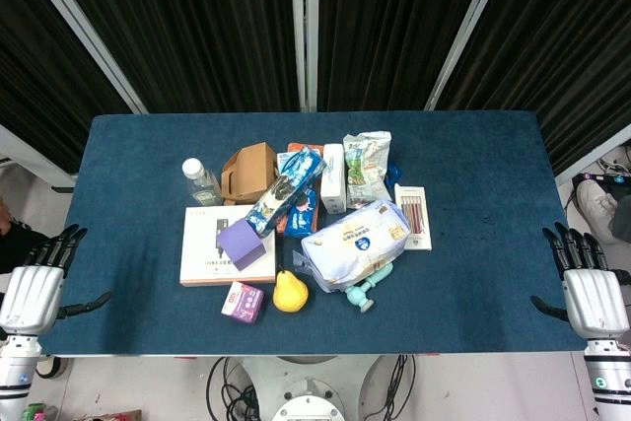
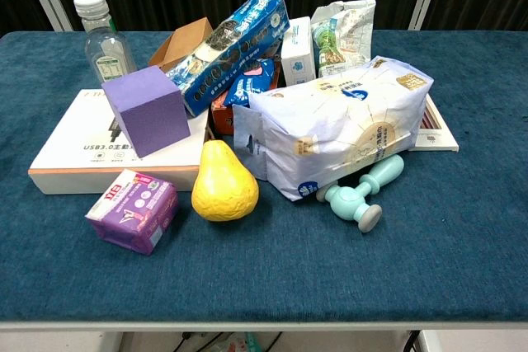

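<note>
My left hand point(image 1: 35, 288) hangs open off the table's left front corner, fingers spread, holding nothing. My right hand point(image 1: 589, 288) mirrors it off the right front corner, also empty. Both are far from the pile in the middle of the blue table point(image 1: 483, 273): a yellow pear point(image 2: 223, 183), a purple packet point(image 2: 134, 209), a purple cube point(image 2: 147, 110) on a white flat box point(image 2: 74, 147), a large white bag point(image 2: 338, 124), a mint-green dumbbell-shaped toy point(image 2: 363, 194), a blue cookie pack point(image 2: 231, 43) and a water bottle point(image 2: 103, 39). Neither hand shows in the chest view.
Behind the pile lie an open brown carton point(image 1: 249, 171), a green snack bag point(image 1: 365, 167), a white carton point(image 1: 333, 178) and a flat pack of sticks point(image 1: 412, 216). Black curtains with white posts stand behind the table.
</note>
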### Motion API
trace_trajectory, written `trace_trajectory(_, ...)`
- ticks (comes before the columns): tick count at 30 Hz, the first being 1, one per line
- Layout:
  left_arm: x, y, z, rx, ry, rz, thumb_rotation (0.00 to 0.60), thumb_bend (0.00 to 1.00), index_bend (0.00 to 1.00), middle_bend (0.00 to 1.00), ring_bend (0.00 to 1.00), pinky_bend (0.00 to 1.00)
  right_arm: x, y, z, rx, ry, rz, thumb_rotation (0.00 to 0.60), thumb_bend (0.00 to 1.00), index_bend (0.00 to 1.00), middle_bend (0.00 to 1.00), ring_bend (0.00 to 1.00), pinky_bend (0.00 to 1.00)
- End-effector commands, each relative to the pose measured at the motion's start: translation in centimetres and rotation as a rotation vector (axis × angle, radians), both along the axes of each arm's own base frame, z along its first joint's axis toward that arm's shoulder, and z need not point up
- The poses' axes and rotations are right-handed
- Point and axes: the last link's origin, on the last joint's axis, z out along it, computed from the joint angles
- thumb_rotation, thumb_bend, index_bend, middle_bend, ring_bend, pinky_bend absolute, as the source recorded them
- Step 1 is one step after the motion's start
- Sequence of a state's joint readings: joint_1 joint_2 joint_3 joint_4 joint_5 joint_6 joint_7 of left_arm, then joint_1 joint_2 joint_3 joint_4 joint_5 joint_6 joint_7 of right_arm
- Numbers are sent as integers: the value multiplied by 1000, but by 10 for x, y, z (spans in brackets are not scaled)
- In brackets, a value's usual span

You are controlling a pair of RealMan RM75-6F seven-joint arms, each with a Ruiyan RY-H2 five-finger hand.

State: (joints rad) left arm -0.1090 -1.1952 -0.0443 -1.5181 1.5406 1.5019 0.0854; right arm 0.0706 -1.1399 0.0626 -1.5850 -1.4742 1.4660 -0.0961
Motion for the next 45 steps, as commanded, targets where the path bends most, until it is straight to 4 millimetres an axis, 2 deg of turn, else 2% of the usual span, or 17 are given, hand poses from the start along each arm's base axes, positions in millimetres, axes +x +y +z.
trace_trajectory(1,0,1,-1,0,-5,2,388,48,83,60,139,231,-1,-1,1,-1,6,-1,600,0,0,0,0,0)
trace_trajectory(8,-3,-2,-3,-6,-15,15,387,48,84,60,139,231,-6,-4,-6,25,19,-18,600,0,0,0,0,0)
trace_trajectory(15,-5,-6,4,11,-15,18,388,48,83,60,139,231,12,-21,-10,41,24,50,600,0,0,0,0,0)
trace_trajectory(21,-10,-9,4,13,-19,22,389,48,83,60,139,231,46,-52,-18,111,2,142,600,0,0,0,0,0)
trace_trajectory(24,-11,-9,5,19,-24,29,387,48,83,60,139,231,73,-69,-26,179,6,235,600,0,0,0,0,0)
trace_trajectory(30,-11,-10,8,30,-27,32,390,47,83,60,139,231,129,-100,-49,342,28,377,600,0,0,0,0,0)
trace_trajectory(34,-11,-12,7,20,-33,32,394,44,84,60,139,231,155,-111,-70,437,5,394,600,0,0,0,0,0)
trace_trajectory(40,-12,-13,7,16,-27,44,390,41,83,60,139,231,180,-121,-101,532,18,404,600,0,0,0,0,0)
trace_trajectory(45,-11,-13,9,13,-23,50,385,40,84,60,139,231,188,-124,-121,575,40,392,600,0,0,0,0,0)
